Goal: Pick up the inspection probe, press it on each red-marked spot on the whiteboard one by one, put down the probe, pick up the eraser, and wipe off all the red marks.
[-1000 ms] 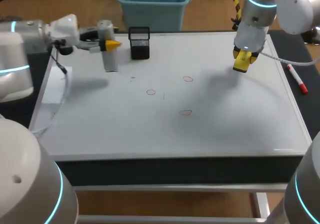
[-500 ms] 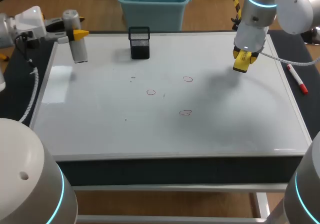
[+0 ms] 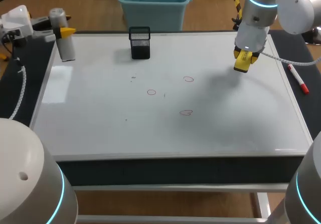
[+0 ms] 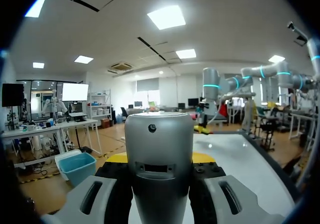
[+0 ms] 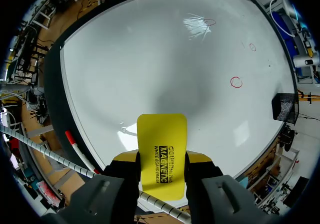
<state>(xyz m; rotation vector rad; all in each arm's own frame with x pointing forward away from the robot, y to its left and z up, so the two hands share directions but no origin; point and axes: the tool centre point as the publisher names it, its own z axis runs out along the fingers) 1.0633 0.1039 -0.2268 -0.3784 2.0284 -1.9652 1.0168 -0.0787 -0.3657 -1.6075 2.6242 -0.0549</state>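
Note:
The grey cylindrical probe (image 3: 62,39) stands upright over the whiteboard's (image 3: 100,129) far left corner, with my left gripper (image 3: 59,32) shut on it. The left wrist view shows the probe (image 4: 159,154) between the yellow-tipped fingers (image 4: 116,158) of my left gripper (image 4: 160,160). My right gripper (image 3: 244,59) hangs above the board's far right part, shut on the yellow eraser (image 5: 161,151). Three red rings are drawn mid-board: one (image 3: 188,78) farthest, one (image 3: 151,91) to its left, one (image 3: 186,112) nearest. The right wrist view shows the same marks (image 5: 236,82) ahead of the eraser.
A black mesh holder (image 3: 140,42) stands at the board's far edge, left of centre. A red-capped marker (image 3: 297,78) lies on the dark strip right of the board, beside the right gripper. A few small dark specks (image 3: 133,76) dot the board.
My left arm has carried the probe leftward and back, from over the board's left part to its far left corner. The right arm and eraser have not moved.

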